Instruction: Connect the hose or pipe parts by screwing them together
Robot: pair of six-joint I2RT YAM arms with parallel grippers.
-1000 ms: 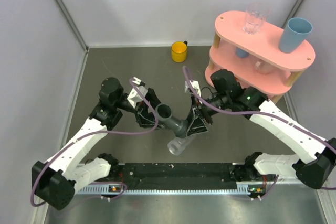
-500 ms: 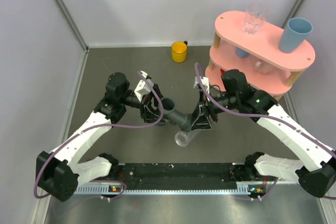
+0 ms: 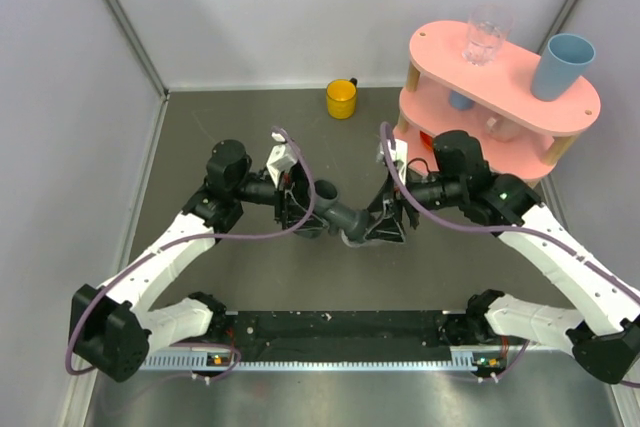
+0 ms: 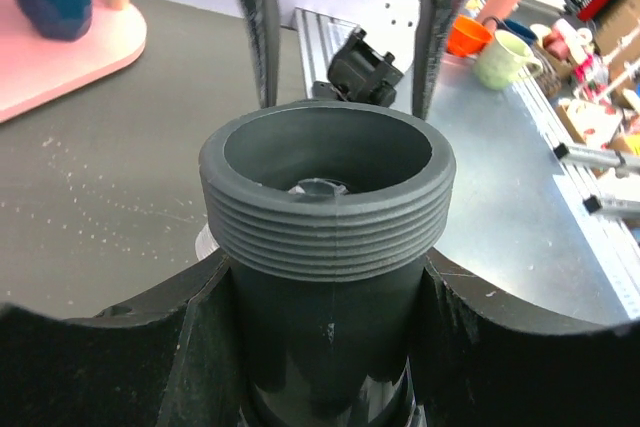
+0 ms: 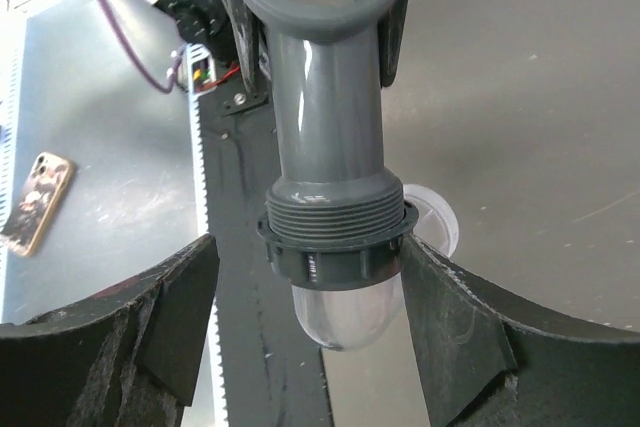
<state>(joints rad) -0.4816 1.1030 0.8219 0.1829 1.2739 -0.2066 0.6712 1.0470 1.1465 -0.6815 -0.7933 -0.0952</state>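
The dark grey T-shaped fitting (image 3: 338, 215) hangs above the table between the two arms. My left gripper (image 3: 300, 211) is shut on its body just below an open threaded end (image 4: 327, 209), with a jaw pressed against each side. The clear tubular piece (image 5: 345, 309) sits on another threaded end of the fitting by its grey collar (image 5: 335, 252), and a few threads show above the collar. My right gripper (image 5: 308, 249) is open around that collar. Its left finger stands clear of the collar; its right finger is at the rim.
A yellow cup (image 3: 341, 98) stands at the back of the table. At the back right a pink two-tier shelf (image 3: 440, 59) carries a clear glass (image 3: 488, 35) and a blue cup (image 3: 563, 65). A slotted metal rail (image 3: 330, 325) runs along the near edge.
Both arms have carried the fitting away from the near edge. The right jaws have widened and let go of the collar. The left grip is unchanged.
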